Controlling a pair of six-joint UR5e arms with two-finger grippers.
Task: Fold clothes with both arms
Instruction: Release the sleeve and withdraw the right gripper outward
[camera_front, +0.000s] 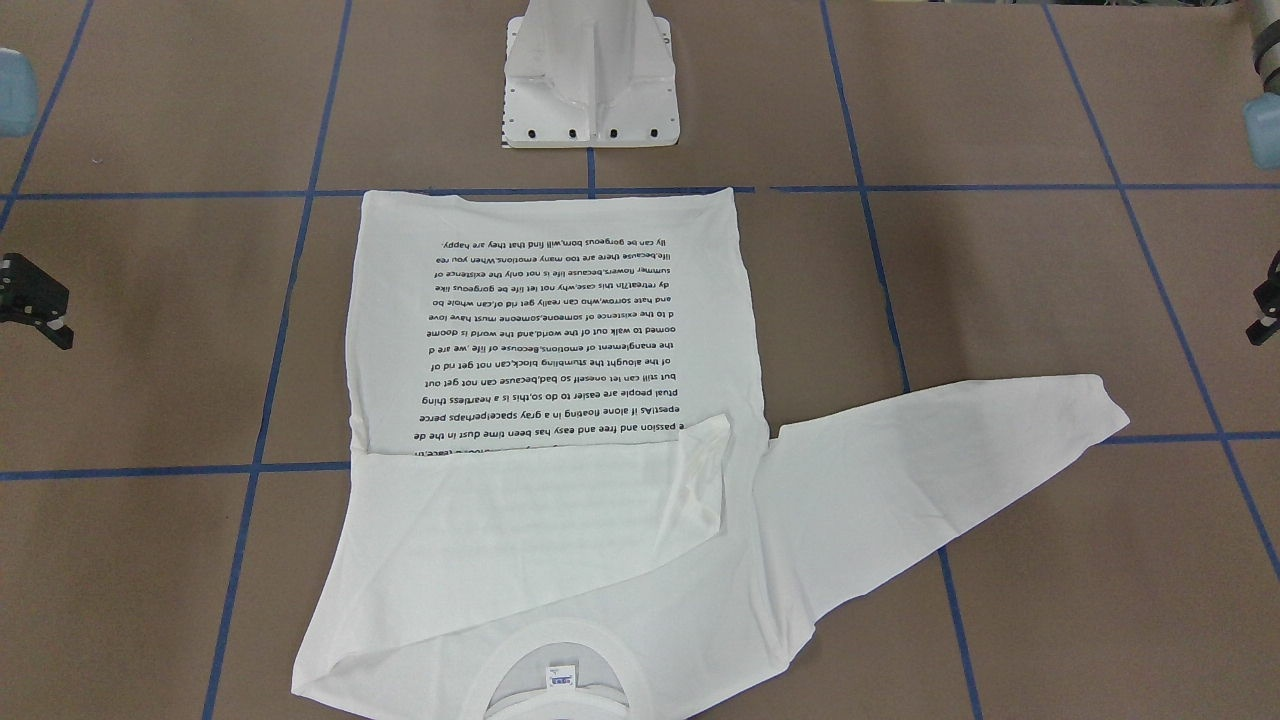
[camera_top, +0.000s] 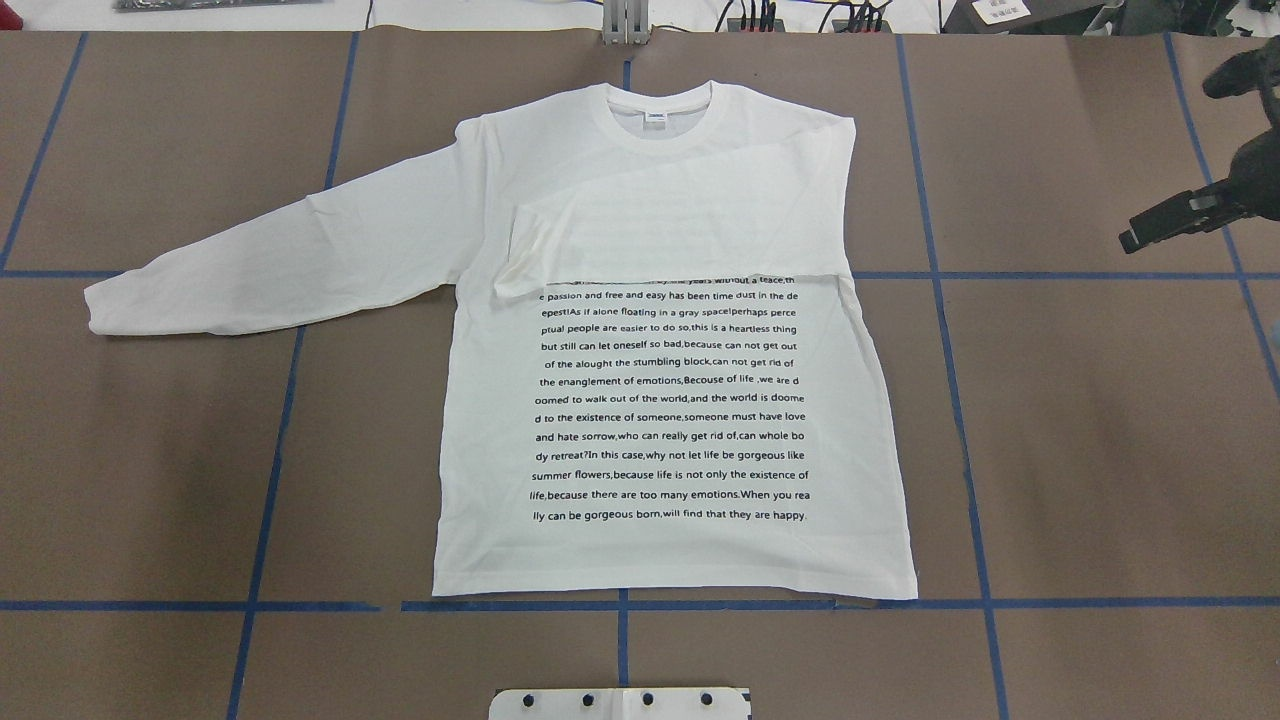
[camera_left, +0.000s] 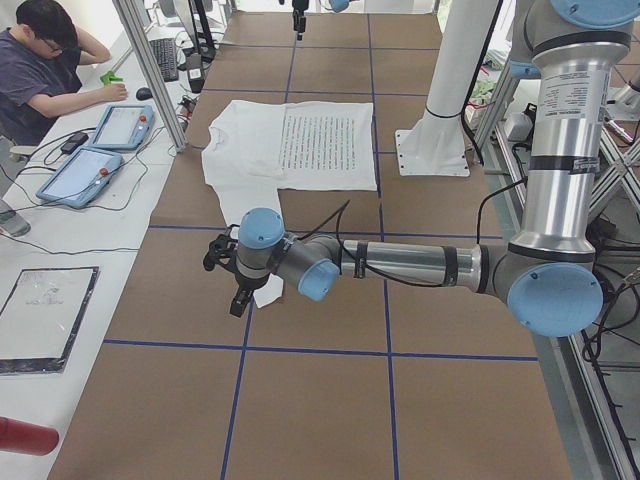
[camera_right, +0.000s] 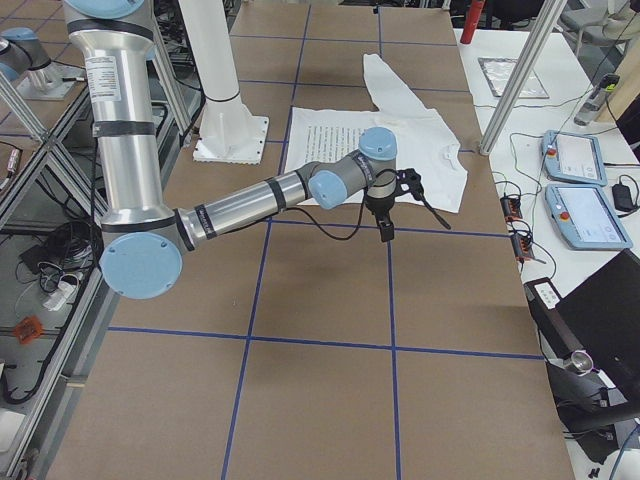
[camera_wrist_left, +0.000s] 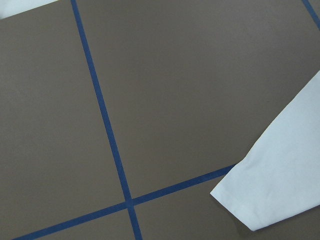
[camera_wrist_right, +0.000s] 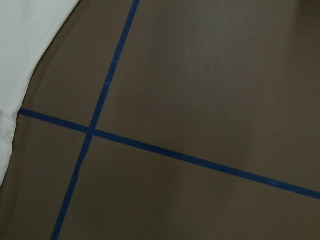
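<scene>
White long-sleeved T-shirt (camera_top: 680, 420) is spread flat on the brown surface (camera_top: 1050, 450) straight out from the pedestal (camera_front: 590, 90). The hem is closest to the pedestal, the collar (camera_top: 662, 105) is farthest and the text side faces up. One sleeve (camera_top: 680, 220) is already laid across the chest, covering the top lines of print, so that looks like fold number one done. The other sleeve (camera_top: 280, 260) sticks way out on the pedestal's left, probably left flat so it's easy to grab next. Both arms are wide of the pedestal, one per side, and both are moving. The left end effector (camera_left: 225, 288) hangs just beside that outstretched cuff (camera_wrist_left: 280, 185), fingers spread and holding nothing. The right end effector (camera_right: 414, 228) looks spread and empty too, well apart from the shirt's edge on the folded-sleeve side.
</scene>
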